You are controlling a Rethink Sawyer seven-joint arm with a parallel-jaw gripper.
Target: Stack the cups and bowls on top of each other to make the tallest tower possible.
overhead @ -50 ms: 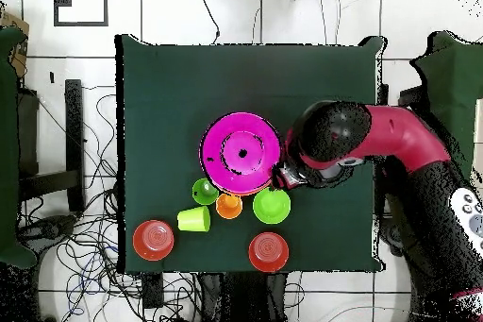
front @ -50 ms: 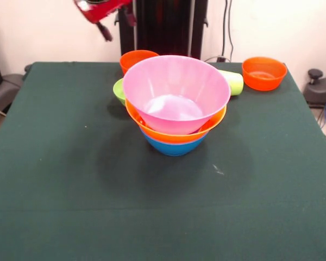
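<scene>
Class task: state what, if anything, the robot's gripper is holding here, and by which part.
It cannot be told. The gripper shows only partly at the front view's top edge, away from the tower, with no object visibly in it.

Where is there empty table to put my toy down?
The wide green cloth in front of the tower and to both its sides is bare. Behind the tower it is crowded: cups and small bowls, such as the orange bowl, sit close together.
</scene>
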